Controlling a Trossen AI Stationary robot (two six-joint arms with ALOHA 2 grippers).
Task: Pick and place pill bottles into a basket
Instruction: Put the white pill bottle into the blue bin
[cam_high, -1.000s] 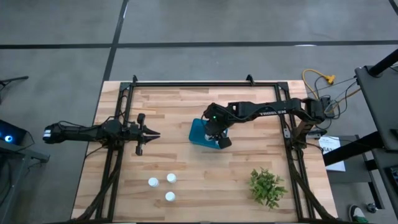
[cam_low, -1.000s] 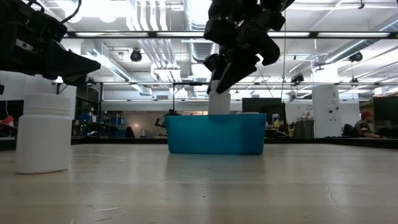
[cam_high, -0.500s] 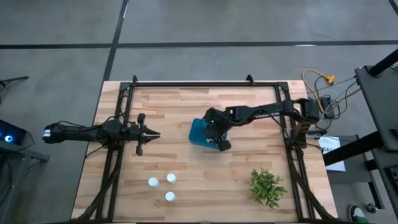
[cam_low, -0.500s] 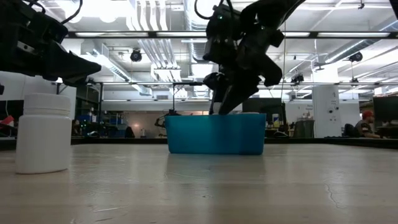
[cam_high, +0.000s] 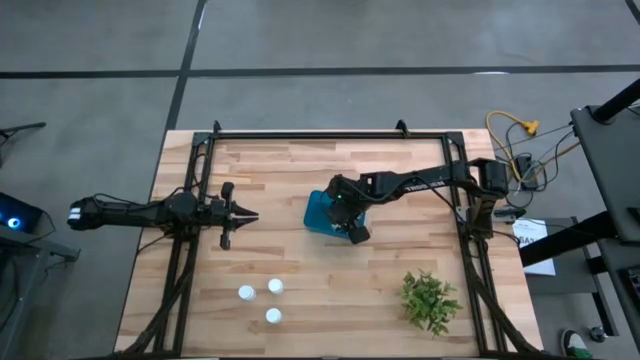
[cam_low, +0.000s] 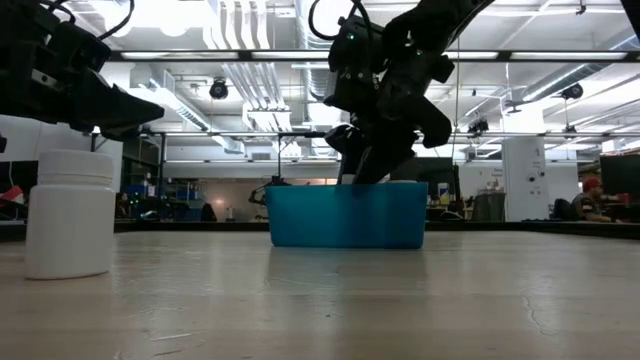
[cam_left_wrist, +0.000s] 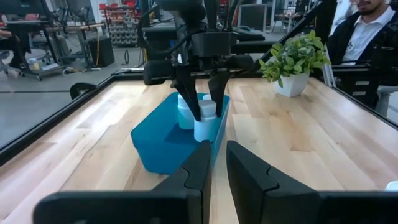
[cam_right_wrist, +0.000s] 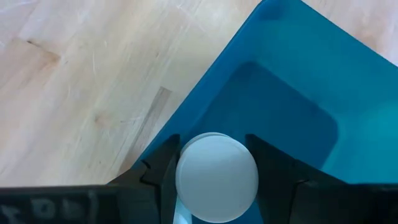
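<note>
The wooden table (cam_high: 320, 270) holds three pill bottles (cam_high: 262, 301) not yet collected. Inside the basket (cam_left_wrist: 163, 140), the right gripper (cam_right_wrist: 211, 163) grips a fourth bottle (cam_right_wrist: 216, 177) beside others already placed. The left gripper (cam_high: 247, 216) waits closed, empty

Right end effector lowered and clamped; left idle.
Right arm stretched from 3 o'clock toward centre, wrist bent down, right end effector (cam_high: 345, 224) pointing down at a slant with fingers (cam_right_wrist: 160, 171) gripping a bottle (cam_right_wrist: 216, 177) cap from both sides. Left arm lying level from 9 o'clock, left end effector (cam_high: 243, 215) closed, aimed at 3 o'clock.
</note>
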